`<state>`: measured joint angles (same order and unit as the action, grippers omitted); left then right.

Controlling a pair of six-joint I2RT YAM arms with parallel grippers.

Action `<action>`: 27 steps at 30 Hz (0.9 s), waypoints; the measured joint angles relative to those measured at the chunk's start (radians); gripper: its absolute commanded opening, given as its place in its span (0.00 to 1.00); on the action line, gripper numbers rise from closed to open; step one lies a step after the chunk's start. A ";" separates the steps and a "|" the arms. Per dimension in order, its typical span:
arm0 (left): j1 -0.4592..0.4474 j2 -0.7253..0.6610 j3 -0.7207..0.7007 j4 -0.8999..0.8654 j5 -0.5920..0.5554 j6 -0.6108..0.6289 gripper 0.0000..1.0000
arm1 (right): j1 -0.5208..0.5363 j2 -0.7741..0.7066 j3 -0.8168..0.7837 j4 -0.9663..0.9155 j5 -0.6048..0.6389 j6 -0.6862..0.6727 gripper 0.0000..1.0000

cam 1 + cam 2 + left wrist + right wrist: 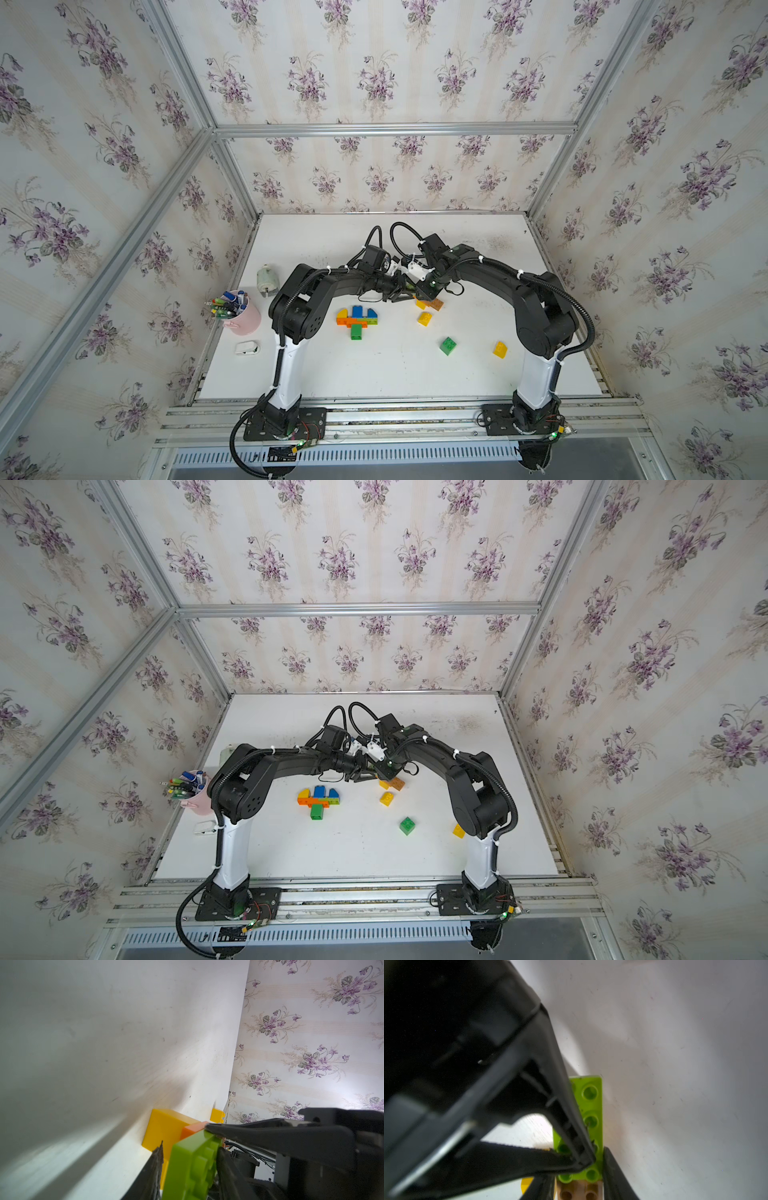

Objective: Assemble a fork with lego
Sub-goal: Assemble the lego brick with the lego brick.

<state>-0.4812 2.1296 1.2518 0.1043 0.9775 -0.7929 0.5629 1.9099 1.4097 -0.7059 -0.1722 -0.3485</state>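
Lime brick (193, 1167) pinched in left gripper (190, 1159); right gripper (577, 1188) jaws straddle same brick, grip unclear.

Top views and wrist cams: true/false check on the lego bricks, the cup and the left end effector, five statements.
1. A lime green studded lego plate lies between the left end effector's fingers. True.
2. The pink cup of marker pens stands by the right arm's base. False: it stands beside the left arm.
3. The flat part-built assembly of orange, lime, blue, yellow and dark green bricks lies on the white table, neither arm on it. True.
4. The loose dark green square brick is stacked on another brick. False: it lies alone on the table.
5. A brown studded brick adjoins the lime plate's end. True.
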 measured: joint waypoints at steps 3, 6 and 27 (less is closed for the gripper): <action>-0.002 -0.001 -0.001 -0.001 0.002 0.004 0.39 | 0.002 0.000 0.005 -0.013 0.001 0.009 0.40; -0.002 -0.001 -0.001 -0.006 0.008 0.010 0.39 | 0.002 0.000 0.007 -0.017 0.004 0.010 0.46; -0.006 -0.020 -0.004 -0.072 0.002 0.026 0.45 | -0.010 -0.108 -0.039 0.045 -0.002 0.061 0.32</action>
<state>-0.4877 2.1098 1.2476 0.0319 0.9794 -0.7666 0.5526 1.8019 1.3705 -0.6613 -0.1738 -0.2871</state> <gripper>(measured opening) 0.451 0.328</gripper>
